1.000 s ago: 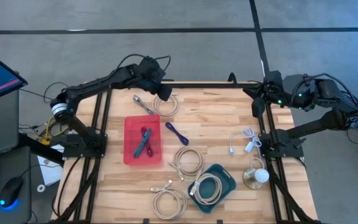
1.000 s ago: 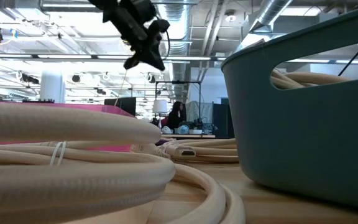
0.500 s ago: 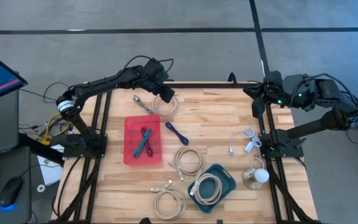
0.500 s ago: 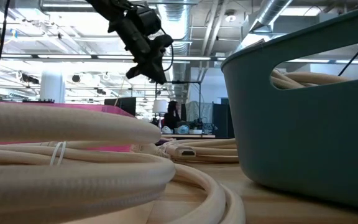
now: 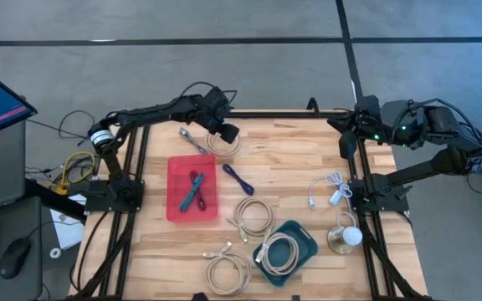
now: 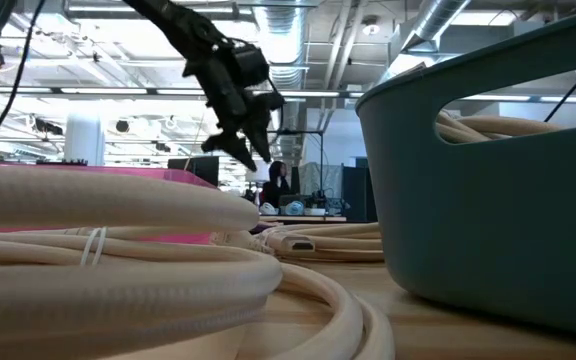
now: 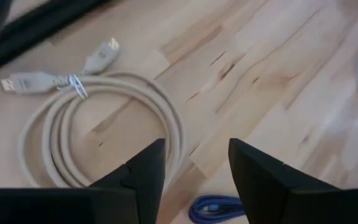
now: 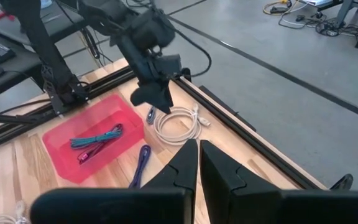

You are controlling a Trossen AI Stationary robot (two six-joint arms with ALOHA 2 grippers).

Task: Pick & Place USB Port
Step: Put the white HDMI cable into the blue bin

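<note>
My left gripper (image 5: 228, 132) is open and empty, hovering above a beige coiled USB cable (image 5: 224, 142) that lies flat near the table's far edge. In the left wrist view the coil (image 7: 104, 124) lies ahead of the open fingers (image 7: 194, 162), its two plugs (image 7: 101, 56) at its far side. In the low view the gripper (image 6: 248, 150) hangs clear of the table. A purple cable (image 5: 238, 178) lies beside a red tray (image 5: 174, 167). My right gripper (image 8: 197, 162) is shut and empty, waiting at the table's far right corner (image 5: 348, 134).
The red tray holds a teal and a red cable (image 5: 195, 191). A silver-plugged cable (image 5: 192, 140) lies left of the coil. More beige coils (image 5: 253, 216) (image 5: 228, 269), a teal basket (image 5: 306, 242) holding a coil, and a white cable (image 5: 329, 188) lie nearer and to the right.
My left gripper has moved down and now hangs over the beige coil at the far edge. The right arm has kept still.
</note>
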